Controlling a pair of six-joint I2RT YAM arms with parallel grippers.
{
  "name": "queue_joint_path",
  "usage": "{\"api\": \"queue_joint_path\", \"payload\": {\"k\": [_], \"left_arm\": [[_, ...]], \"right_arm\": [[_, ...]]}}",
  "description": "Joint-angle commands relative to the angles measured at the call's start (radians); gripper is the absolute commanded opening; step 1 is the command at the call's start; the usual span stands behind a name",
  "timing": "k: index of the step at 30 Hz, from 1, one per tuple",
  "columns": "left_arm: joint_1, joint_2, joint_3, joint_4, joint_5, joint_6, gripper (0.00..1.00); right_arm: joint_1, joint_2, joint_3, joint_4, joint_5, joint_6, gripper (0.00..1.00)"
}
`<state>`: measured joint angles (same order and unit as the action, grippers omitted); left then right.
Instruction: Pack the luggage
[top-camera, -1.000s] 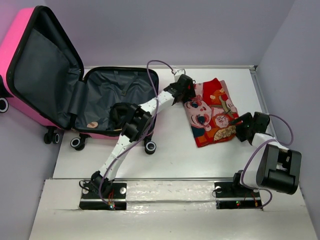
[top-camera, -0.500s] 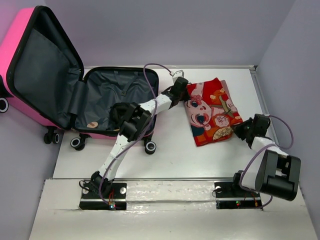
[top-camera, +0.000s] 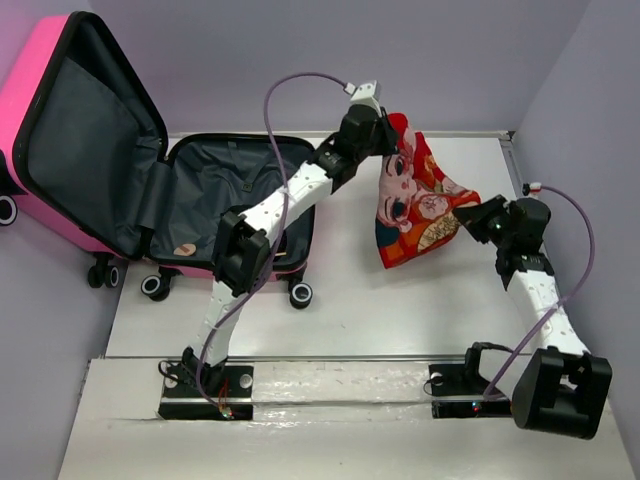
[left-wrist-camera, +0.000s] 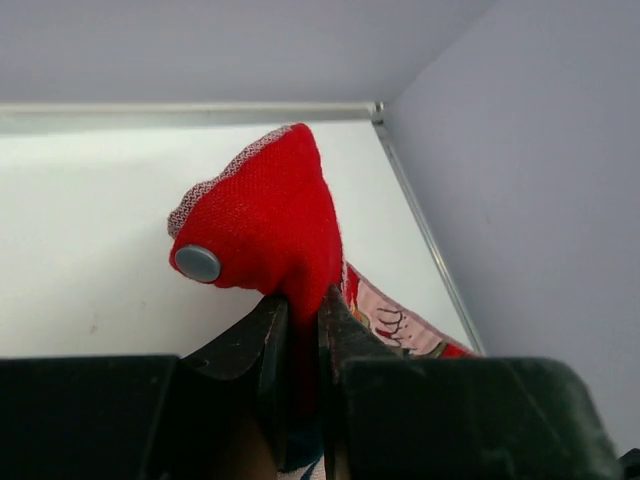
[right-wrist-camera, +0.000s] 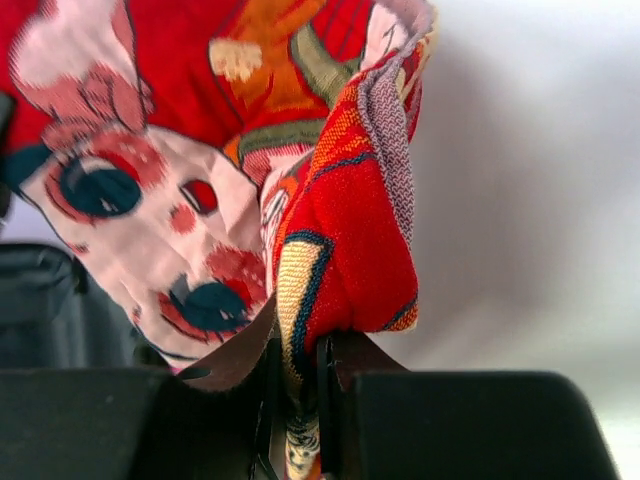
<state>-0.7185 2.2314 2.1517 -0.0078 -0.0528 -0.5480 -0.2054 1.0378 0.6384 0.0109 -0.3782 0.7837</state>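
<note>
left hand (top-camera: 378, 132) and right hand (top-camera: 472, 216) have just pinched shut on opposite corners of the red printed cloth (top-camera: 412, 205), lifting it off the counter (top-camera: 350, 320) right of centre; the luggage (top-camera: 35, 85) lies open at upper left, ready for it

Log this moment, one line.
left fingers: shut on red cloth | right fingers: shut on red cloth | luggage: open

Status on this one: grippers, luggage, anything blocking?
Left gripper, right gripper shut on red cloth, held up. Luggage open, cloth not in. Nothing blocking seen.
</note>
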Motion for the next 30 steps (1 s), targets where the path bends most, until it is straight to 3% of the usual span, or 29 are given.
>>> {"api": "queue_joint_path", "payload": {"k": [1,6,13,17,21,22,25,26,28,29,30], "left_arm": [[0.117,-0.144,0.122,-0.064,0.014,0.037,0.06],[0.273,-0.281,0.085,-0.133,0.015,0.048,0.06],[0.536,-0.41,-0.091,-0.199,-0.036,0.1,0.06],[0.687,-0.449,-0.243,-0.187,-0.025,0.131,0.06],[0.801,-0.454,-0.375,-0.127,0.033,0.138,0.06],[0.813,-0.452,-0.397,-0.11,0.048,0.138,0.09],[0.834,-0.444,-0.452,-0.1,0.073,0.154,0.35],[0.834,-0.447,-0.461,-0.097,0.07,0.154,0.59],[0.834,-0.472,-0.48,-0.092,0.065,0.142,0.85],[0.832,-0.499,-0.489,-0.092,0.064,0.128,0.93],[0.832,-0.516,-0.492,-0.093,0.064,0.128,0.96]], "right_arm": [[0.17,0.06,0.208,0.035,0.021,0.015,0.07],[0.426,0.214,0.4,0.061,0.099,0.029,0.07],[0.775,0.525,0.677,0.075,0.205,-0.001,0.07],[0.921,0.729,0.851,0.049,0.28,-0.049,0.07],[0.983,0.904,0.992,-0.043,0.306,-0.118,0.08],[0.997,0.932,1.009,-0.057,0.311,-0.127,0.1],[0.997,0.999,1.034,-0.088,0.335,-0.15,0.28],[0.997,1.007,1.037,-0.094,0.34,-0.156,0.46],[0.997,1.013,1.044,-0.109,0.341,-0.173,0.61],[0.997,1.013,1.058,-0.126,0.337,-0.188,0.76],[0.997,1.012,1.069,-0.137,0.332,-0.189,0.83]]}}
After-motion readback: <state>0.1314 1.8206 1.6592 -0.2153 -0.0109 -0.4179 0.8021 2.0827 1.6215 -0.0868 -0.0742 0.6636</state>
